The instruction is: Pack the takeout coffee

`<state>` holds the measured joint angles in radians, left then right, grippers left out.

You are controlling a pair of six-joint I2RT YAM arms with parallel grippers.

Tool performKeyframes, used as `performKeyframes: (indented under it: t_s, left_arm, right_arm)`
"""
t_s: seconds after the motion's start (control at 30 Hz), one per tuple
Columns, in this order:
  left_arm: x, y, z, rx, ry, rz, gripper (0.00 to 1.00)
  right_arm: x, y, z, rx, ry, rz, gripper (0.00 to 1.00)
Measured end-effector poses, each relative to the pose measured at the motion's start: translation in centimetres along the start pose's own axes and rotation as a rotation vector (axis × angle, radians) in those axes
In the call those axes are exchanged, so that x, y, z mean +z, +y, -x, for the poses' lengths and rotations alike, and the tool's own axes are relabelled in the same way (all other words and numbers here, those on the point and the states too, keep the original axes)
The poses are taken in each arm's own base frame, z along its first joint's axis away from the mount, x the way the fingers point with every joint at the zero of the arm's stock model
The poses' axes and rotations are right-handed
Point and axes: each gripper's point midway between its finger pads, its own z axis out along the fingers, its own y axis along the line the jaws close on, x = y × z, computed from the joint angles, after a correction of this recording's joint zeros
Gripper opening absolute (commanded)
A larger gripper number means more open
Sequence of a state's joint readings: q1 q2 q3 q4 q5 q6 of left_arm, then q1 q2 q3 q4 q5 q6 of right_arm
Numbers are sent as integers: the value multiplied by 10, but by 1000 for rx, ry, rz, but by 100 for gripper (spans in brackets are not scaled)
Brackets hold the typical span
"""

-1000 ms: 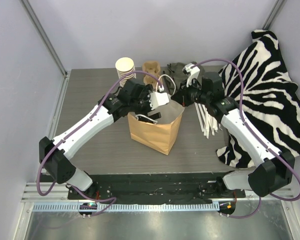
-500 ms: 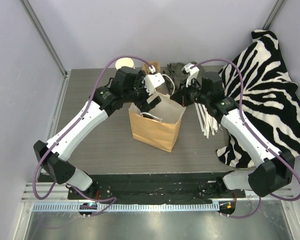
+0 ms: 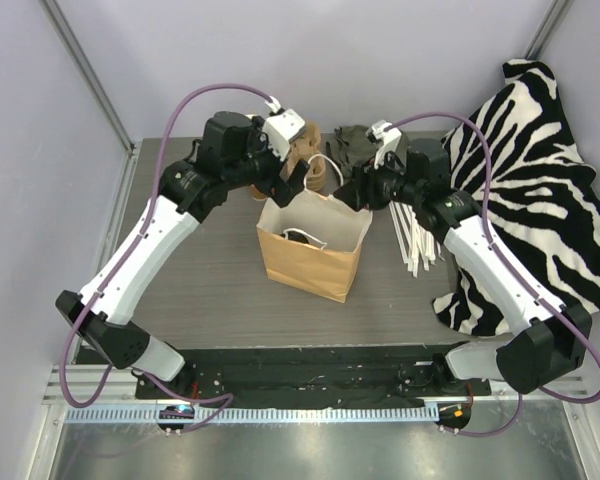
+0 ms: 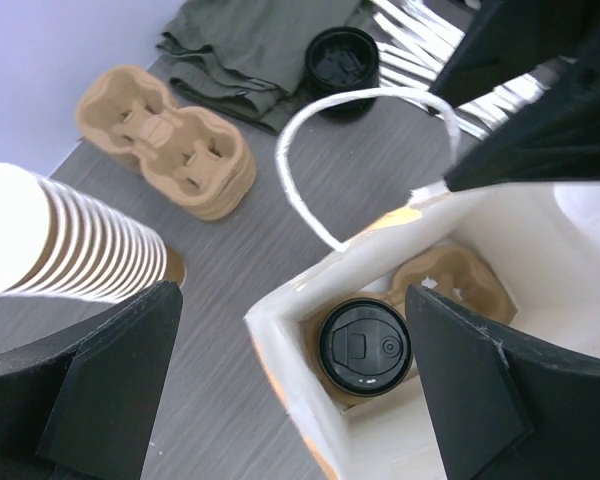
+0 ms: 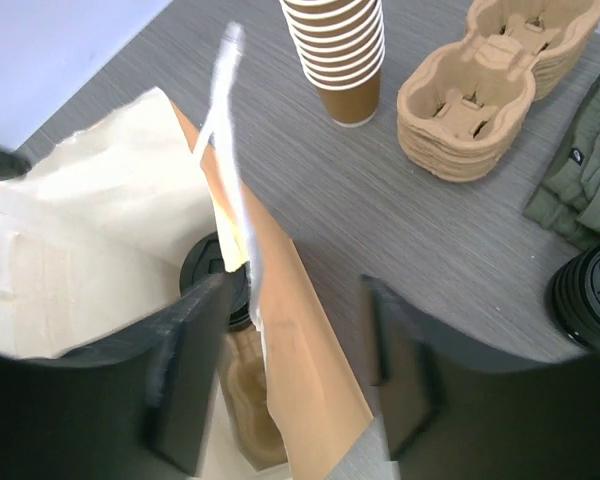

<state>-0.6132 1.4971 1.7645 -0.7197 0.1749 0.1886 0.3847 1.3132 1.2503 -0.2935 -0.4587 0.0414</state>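
The takeout coffee point(image 4: 365, 347), a brown cup with a black lid, stands inside the brown paper bag point(image 3: 310, 262) in a moulded carrier. The right wrist view shows its lid point(image 5: 202, 268) behind the bag's wall. My left gripper point(image 4: 290, 390) hangs open above the bag's far left corner, holding nothing. My right gripper point(image 5: 300, 380) is open at the bag's far right rim point(image 5: 280, 300), which stands between its fingers; the right finger is clear of the paper. A white handle point(image 4: 310, 190) arches over the rim.
A stack of lidless cups point(image 4: 60, 240) and a pile of cardboard carriers point(image 4: 170, 150) stand behind the bag. Loose black lids point(image 4: 342, 60) lie by a green cloth point(image 3: 355, 140). Wrapped straws point(image 3: 415, 240) and a zebra cloth point(image 3: 540, 170) lie to the right.
My left gripper has lifted out of the bag. My right gripper has gone from shut on the bag's rim to open. The bag stands straighter.
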Motion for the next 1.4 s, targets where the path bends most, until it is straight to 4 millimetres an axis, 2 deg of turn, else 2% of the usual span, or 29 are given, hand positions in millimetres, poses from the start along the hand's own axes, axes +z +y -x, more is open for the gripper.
performKeyframes:
  t_s: [0.23, 0.43, 0.53, 0.63, 0.7, 0.77, 0.8, 0.83, 0.93, 1.0, 1.07, 1.23, 1.33, 1.4]
  left_arm:
    - [-11, 38, 18, -123, -43, 98, 100]
    - [-10, 77, 15, -270, -43, 183, 100]
    - [-10, 91, 4, -323, -21, 213, 100]
    - [-11, 101, -9, -360, 4, 235, 100]
    - [-11, 108, -20, -380, 27, 248, 100]
    - [-10, 112, -35, -401, 58, 253, 100]
    - [-10, 115, -43, -412, 75, 256, 100]
    - [-10, 119, -53, -427, 94, 264, 100]
    - [-15, 135, -85, -480, 151, 297, 100]
    - [-17, 140, -105, -512, 190, 305, 100]
    - [-19, 138, -123, -538, 232, 294, 100]
    - [-22, 111, -155, -557, 324, 226, 100]
    - [-28, 101, -162, -553, 348, 209, 100]
    - [-31, 99, -162, -548, 347, 208, 100]
  right_arm:
    - [-8, 4, 27, -7, -43, -9, 78]
    - [-37, 4, 83, -42, -152, -90, 82]
    - [-59, -16, 102, -36, -190, -173, 78]
    - [-85, -70, 101, 8, -176, -335, 72]
    - [-95, -105, 87, 37, -128, -435, 67]
    - [-98, -136, 65, 64, -49, -515, 58]
    - [-97, -147, 51, 75, -1, -538, 55]
    - [-93, -155, 37, 88, 51, -552, 44]
    - [-79, -176, -8, 118, 207, -576, 34]
    - [-70, -190, -38, 137, 299, -596, 34]
    - [-61, -207, -77, 172, 417, -615, 33]
    - [-42, -240, -152, 253, 622, -634, 29]
    - [-34, -252, -177, 283, 685, -637, 29]
    - [-32, -263, -183, 299, 695, -649, 29]
